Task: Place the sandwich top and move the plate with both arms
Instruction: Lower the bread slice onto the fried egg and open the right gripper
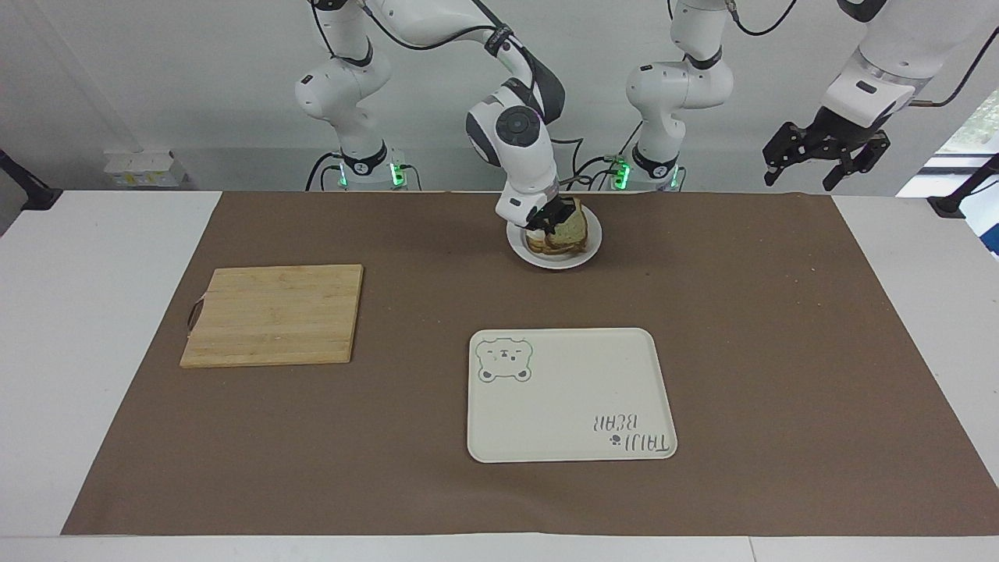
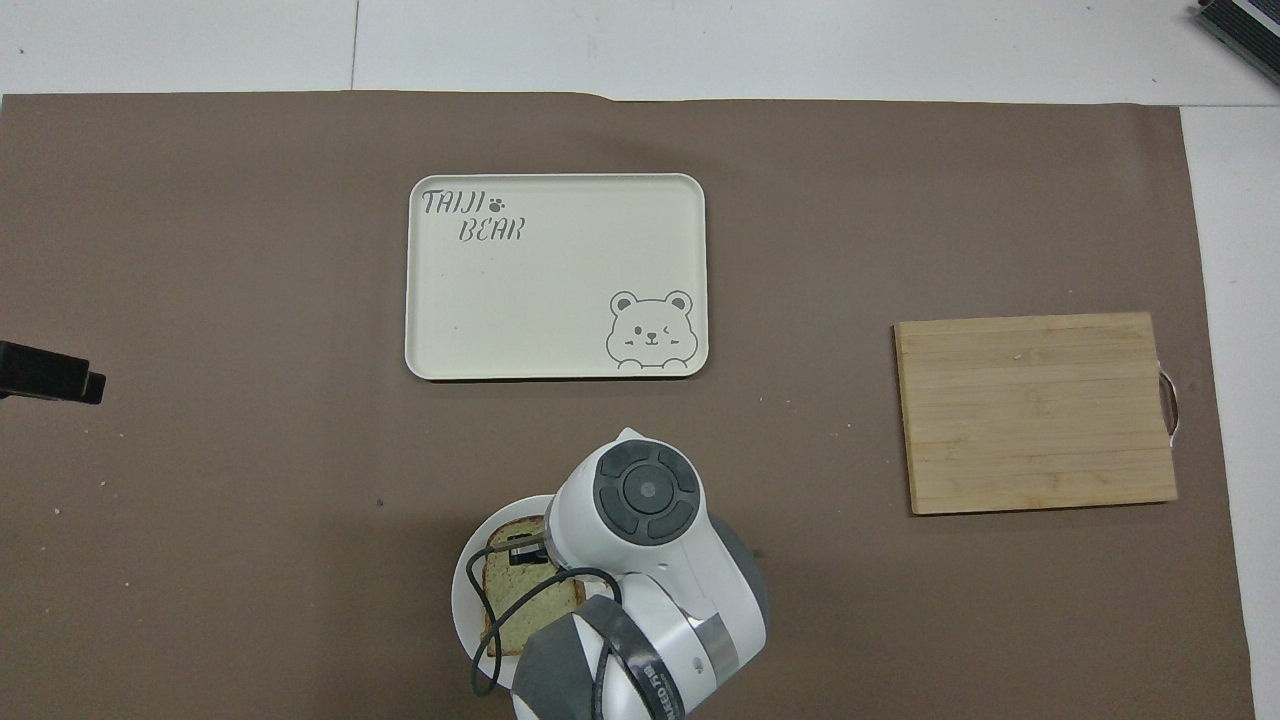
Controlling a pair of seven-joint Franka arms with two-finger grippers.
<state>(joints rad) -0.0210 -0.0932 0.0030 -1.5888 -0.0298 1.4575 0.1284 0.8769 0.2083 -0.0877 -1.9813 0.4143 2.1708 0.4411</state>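
Pinching sandwich top point(image 1: 570, 222) in right hand point(image 1: 551, 216).

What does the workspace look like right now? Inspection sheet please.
Surface: brown paper mat over a white table.
Job's things: speckled bread slice with dark crust held on top of the egg toast on the small round white plate, near the robots.
Clutter: cream rectangular bear tray, bare, farther from the robots than the plate; bamboo cutting board toward the right arm's end.
Grippers: right gripper shut on the bread slice, over the plate; left gripper open, waiting raised off the left arm's end of the mat.
Cables: black cable looped at the right wrist, over the plate.
Surroundings: pale wall, small white box on a ledge.
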